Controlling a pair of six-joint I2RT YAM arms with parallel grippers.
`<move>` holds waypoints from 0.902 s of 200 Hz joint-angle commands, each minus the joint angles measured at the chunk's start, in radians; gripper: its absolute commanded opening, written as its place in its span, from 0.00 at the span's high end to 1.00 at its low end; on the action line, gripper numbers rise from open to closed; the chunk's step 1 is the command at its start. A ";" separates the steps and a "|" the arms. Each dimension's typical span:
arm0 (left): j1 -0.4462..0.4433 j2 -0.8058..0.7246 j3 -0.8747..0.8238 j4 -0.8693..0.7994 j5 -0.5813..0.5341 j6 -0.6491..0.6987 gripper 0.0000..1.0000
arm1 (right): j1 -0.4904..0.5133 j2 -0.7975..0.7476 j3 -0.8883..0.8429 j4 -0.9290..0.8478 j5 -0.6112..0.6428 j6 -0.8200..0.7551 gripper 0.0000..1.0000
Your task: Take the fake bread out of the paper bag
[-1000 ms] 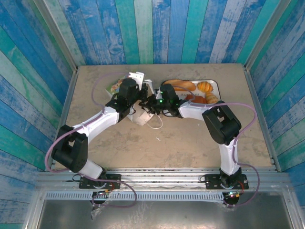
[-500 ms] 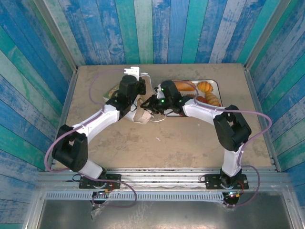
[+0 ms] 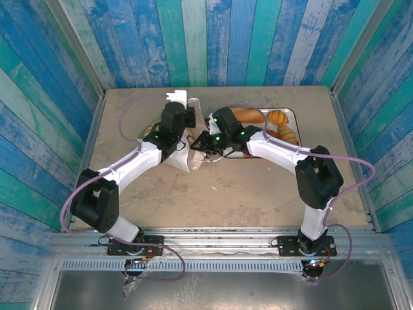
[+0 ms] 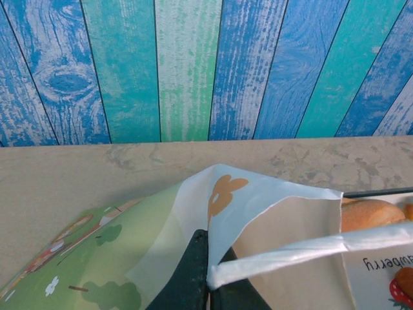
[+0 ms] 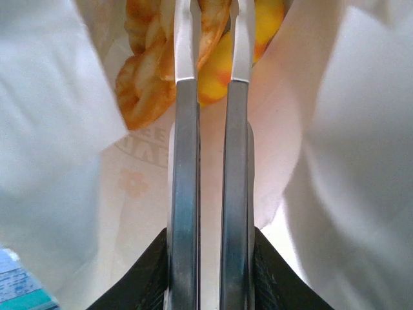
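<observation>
Paper bag [image 3: 187, 159]: white, orange flower logo, loop handle, mouth open, leaning, far-centre of table. Fake bread: twisted braid [image 5: 143, 93] and yellow-orange bun [image 5: 216, 72] inside bag; other glossy golden pieces [image 3: 249, 115] outside, right of bag.

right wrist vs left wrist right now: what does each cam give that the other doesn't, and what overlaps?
Right wrist, not left wrist: the right gripper shut on metal tongs, their tips down inside the paper bag at a twisted braid and a yellow-orange bun.
Left wrist, not right wrist: the left gripper pinching the bag's rim beside its loop handle, the plank wall, the table, and the strawberry tray with a roll.
Shared: the white bag, seen from inside versus outside.
</observation>
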 commanded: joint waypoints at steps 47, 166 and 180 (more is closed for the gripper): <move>-0.001 -0.058 -0.043 -0.014 0.051 0.113 1.00 | -0.014 -0.036 0.069 -0.026 -0.018 -0.046 0.85; -0.002 0.028 0.084 -0.109 -0.055 0.173 1.00 | -0.025 -0.191 -0.114 -0.040 -0.052 -0.028 0.87; -0.001 0.029 0.087 -0.112 -0.063 0.174 1.00 | -0.024 -0.214 -0.138 -0.032 -0.049 -0.032 0.87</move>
